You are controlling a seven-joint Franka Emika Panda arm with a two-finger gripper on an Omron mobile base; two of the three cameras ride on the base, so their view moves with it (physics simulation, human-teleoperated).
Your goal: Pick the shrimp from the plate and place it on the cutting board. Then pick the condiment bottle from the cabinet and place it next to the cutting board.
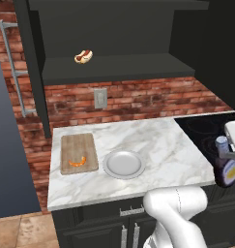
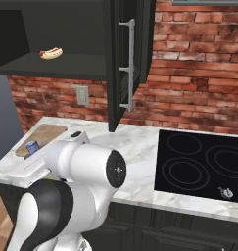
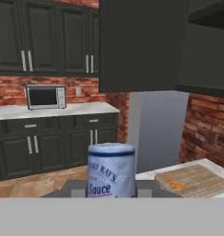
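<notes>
The condiment bottle (image 1: 226,167) is clamped in the gripper (image 1: 228,156), held in the air at the right edge of the left base view, off the front corner of the marble counter (image 1: 153,145) and in front of the black cooktop (image 1: 206,131). That view shows its dark brown body, blue-grey cap and round yellow-white label. The hand view shows the same bottle from close up (its blue-rimmed top and the word "Sauce" on the label), standing between the finger pads. In the right base view the arm hides most of it; just the cap (image 2: 32,146) peeks out.

The shrimp (image 1: 77,162) lies on the cutting board (image 1: 79,153), a small orange crescent near the board's front edge; the hand view also catches it on the board. The plate (image 1: 123,164) sits just beside the board, with nothing on it.

Up in the cabinet (image 1: 114,68) a hot dog (image 1: 83,56) rests on the shelf. The hand view alone shows a microwave (image 3: 45,97) on a far counter.
</notes>
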